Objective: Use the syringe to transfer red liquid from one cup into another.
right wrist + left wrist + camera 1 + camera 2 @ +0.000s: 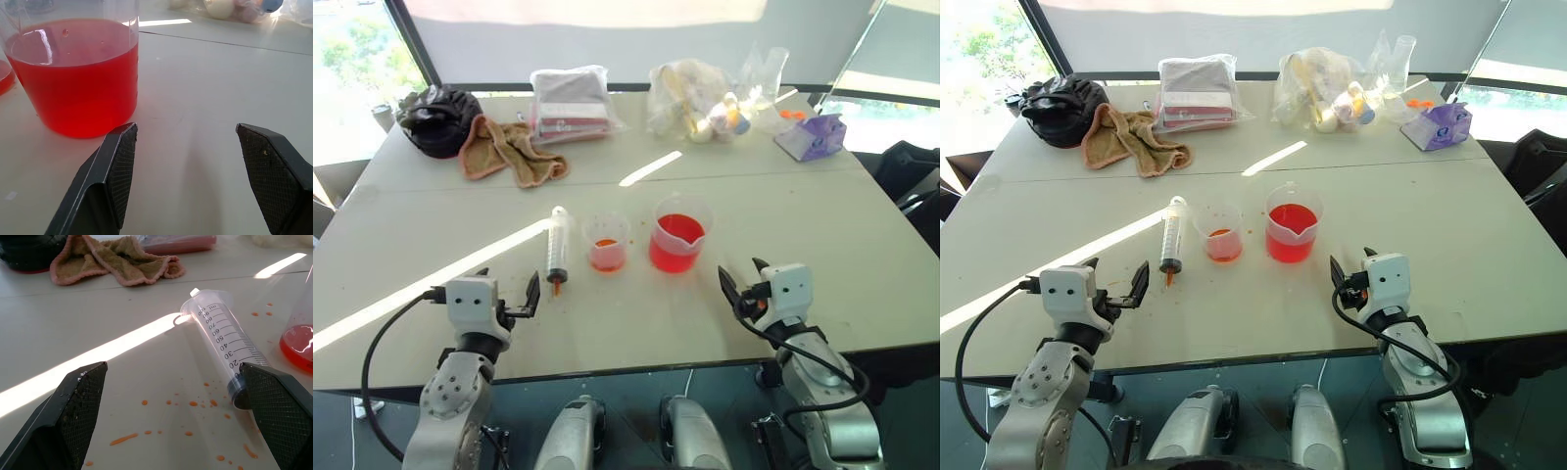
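- Big pale table (822, 245) with windows behind it and a bright strip of sunlight running across the top; I'll place everything off the beaker.
- Beaker (679, 233), clear with a pour spout, stands upright about mid-table, roughly half full of red liquid (676, 245).
- Small cup (607, 242) is just beside the beaker on its left, upright, with only a shallow layer of the red stuff in the bottom. The two look apart, not touching.
- Syringe (556, 245) lies flat on the table further left of the beaker, past the small cup, orange tip pointing toward the robot's edge. Nothing is holding it. Little orange drips are scattered on the table around the tip end.
- Left gripper (507, 294) hovers near the table's front edge, well left of the beaker and just short of the syringe tip, fingers spread wide with nothing between them.
- Right gripper (741, 281) sits near the front edge too, right of the beaker and a bit closer to the robot, fingers apart and empty.
- Far behind the beaker: a brownish towel (512, 152), a black bag (437, 119), a plastic-wrapped packet (571, 103), a clear bag of odds and ends (700, 98) and a purple wrapper (813, 135).
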Robot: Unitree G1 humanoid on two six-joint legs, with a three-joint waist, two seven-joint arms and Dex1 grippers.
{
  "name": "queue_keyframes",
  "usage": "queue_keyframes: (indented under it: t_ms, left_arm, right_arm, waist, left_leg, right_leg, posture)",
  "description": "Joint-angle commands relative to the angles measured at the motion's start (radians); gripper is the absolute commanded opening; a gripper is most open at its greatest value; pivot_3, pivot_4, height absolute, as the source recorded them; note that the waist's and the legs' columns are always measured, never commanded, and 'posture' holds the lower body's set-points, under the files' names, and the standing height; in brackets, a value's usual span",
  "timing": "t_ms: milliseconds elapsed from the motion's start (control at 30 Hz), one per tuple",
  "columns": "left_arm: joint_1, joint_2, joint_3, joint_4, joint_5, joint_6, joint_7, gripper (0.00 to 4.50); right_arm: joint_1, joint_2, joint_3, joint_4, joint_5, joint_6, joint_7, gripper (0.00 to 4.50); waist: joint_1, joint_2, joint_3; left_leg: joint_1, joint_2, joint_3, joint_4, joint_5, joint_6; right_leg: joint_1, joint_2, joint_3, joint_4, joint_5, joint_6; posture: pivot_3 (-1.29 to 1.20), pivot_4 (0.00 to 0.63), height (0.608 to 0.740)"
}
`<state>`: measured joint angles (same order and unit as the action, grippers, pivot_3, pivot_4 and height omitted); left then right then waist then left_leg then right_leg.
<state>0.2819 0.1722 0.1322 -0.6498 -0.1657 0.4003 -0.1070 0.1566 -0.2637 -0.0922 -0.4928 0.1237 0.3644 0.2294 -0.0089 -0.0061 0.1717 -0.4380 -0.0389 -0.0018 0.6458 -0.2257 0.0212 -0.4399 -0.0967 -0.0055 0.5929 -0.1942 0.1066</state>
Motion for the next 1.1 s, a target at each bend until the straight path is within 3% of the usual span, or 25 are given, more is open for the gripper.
queue_keyframes:
  t_ms: [33, 233, 367, 500, 600, 767, 833, 967, 1100]
  left_arm:
    - [0.002, 0.006, 0.012, -0.021, -0.008, -0.025, -0.014, 4.49]
    - [-0.094, 0.029, 0.088, 0.008, -0.11, 0.066, -0.037, 4.49]
    - [-0.224, 0.112, 0.154, 0.032, -0.199, 0.212, -0.068, 4.49]
    - [-0.481, 0.198, 0.292, 0.138, -0.425, 0.625, -0.041, 4.49]
    - [-0.651, 0.278, 0.342, 0.238, -0.484, 0.803, -0.041, 4.49]
    - [-0.879, 0.382, 0.341, 0.437, -0.49, 0.996, -0.049, 4.49]
    - [-0.98, 0.428, 0.297, 0.54, -0.475, 1.075, -0.069, 4.49]
    - [-1.159, 0.457, 0.209, 0.724, -0.405, 1.184, -0.052, 4.49]
    - [-1.25, 0.439, 0.14, 0.851, -0.368, 1.213, -0.027, 4.49]
  right_arm:
    - [-0.03, -0.037, -0.045, 0.011, 0.021, -0.014, 0.029, 3.31]
    - [-0.12, -0.15, -0.13, 0.093, 0.084, 0.004, 0.125, 3.31]
    - [-0.243, -0.244, -0.199, 0.215, 0.129, 0.016, 0.183, 3.31]
    - [-0.484, -0.348, -0.252, 0.395, 0.221, 0.156, 0.243, 3.31]
    - [-0.633, -0.413, -0.246, 0.451, 0.284, 0.261, 0.305, 3.31]
    - [-0.811, -0.532, -0.13, 0.485, 0.305, 0.415, 0.436, 3.31]
    - [-0.878, -0.611, -0.023, 0.482, 0.287, 0.439, 0.558, 3.31]
    - [-1.027, -0.707, 0.114, 0.428, 0.343, 0.483, 0.817, 3.31]
    - [-1.116, -0.741, 0.192, 0.399, 0.346, 0.471, 0.957, 3.31]
  waist:
    - [0.0, 0.0, 0.0]
    - [0.004, 0.0, 0.0]
    - [0.007, 0.0, 0.0]
    - [0.015, -0.001, 0.002]
    - [0.015, -0.002, 0.003]
    - [0.014, -0.004, 0.004]
    - [0.016, -0.004, 0.005]
    - [0.017, -0.005, 0.011]
    - [0.017, -0.006, 0.011]
  left_leg:
    - [0.0, 0.0, 0.0, 0.0, 0.0, 0.0]
    - [0.0, 0.0, 0.0, 0.001, 0.0, 0.0]
    - [0.001, 0.0, 0.0, 0.004, 0.002, 0.003]
    - [0.003, 0.0, 0.0, 0.006, 0.002, 0.004]
    - [0.006, 0.0, -0.001, 0.008, 0.003, 0.004]
    - [0.011, 0.0, -0.001, 0.004, 0.003, 0.004]
    - [0.011, 0.0, -0.001, 0.004, 0.002, 0.004]
    - [0.011, -0.001, -0.001, 0.004, 0.002, 0.004]
    - [0.011, -0.001, -0.001, 0.003, 0.001, 0.002]
  right_leg:
    - [0.0, 0.0, 0.0, 0.0, 0.0, 0.0]
    - [0.0, 0.0, -0.001, 0.001, 0.0, 0.0]
    - [0.002, 0.004, -0.001, 0.002, 0.0, 0.0]
    - [0.005, 0.005, -0.001, 0.004, 0.001, 0.0]
    - [0.008, 0.007, -0.001, 0.005, 0.001, 0.0]
    - [0.012, 0.008, -0.001, 0.003, 0.0, 0.001]
    - [0.013, 0.007, -0.001, 0.002, 0.0, 0.002]
    - [0.012, 0.007, -0.001, 0.002, 0.0, 0.002]
    - [0.012, 0.007, -0.001, 0.002, 0.001, 0.007]
  posture:
    - [0.0, 0.15, 0.74]
    - [0.0, 0.15, 0.74]
    - [0.0, 0.15, 0.74]
    - [0.0, 0.15, 0.74]
    - [0.0, 0.15, 0.74]
    - [0.0, 0.15, 0.74]
    - [0.0, 0.15, 0.74]
    - [0.0, 0.15, 0.74]
    - [0.0, 0.15, 0.74]
